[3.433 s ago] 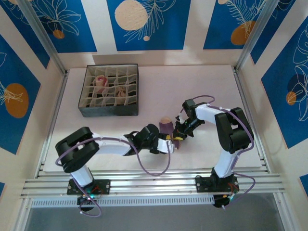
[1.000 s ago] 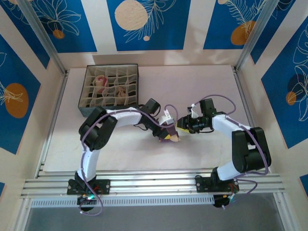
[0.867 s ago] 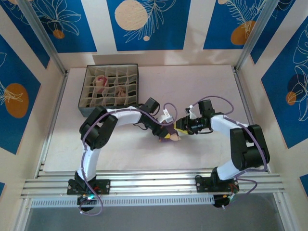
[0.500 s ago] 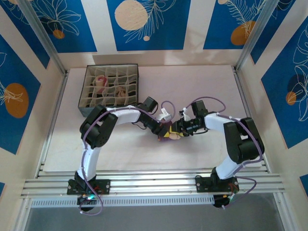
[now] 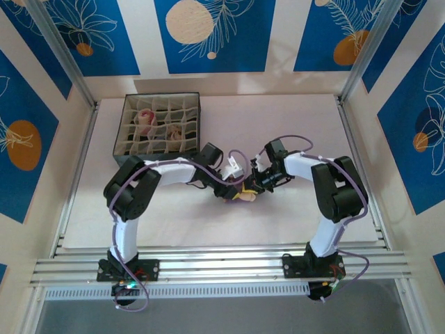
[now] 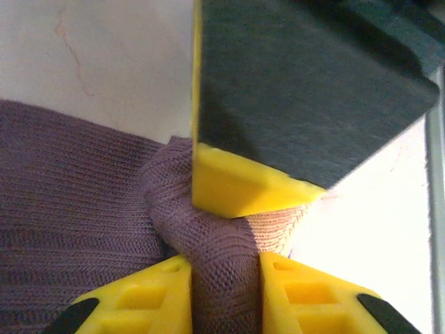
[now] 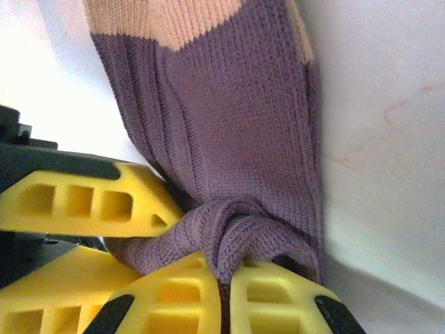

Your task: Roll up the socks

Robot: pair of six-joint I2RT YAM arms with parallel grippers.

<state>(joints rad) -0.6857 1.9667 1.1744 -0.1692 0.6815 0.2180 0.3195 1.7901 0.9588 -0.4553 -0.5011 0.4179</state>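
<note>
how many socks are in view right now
3. A purple sock is held in the grippers near the middle of the table; a rolled pinkish sock and a rolled brownish sock sit in separate compartments of the divided box. More could be hidden in others.

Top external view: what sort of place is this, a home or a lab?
Probably a lab robot cell: aluminium frame rails, printed blue wall panels, and a left arm and right arm bolted at a white table bearing a grid-divided box, with a purple sock held in the grippers.
</note>
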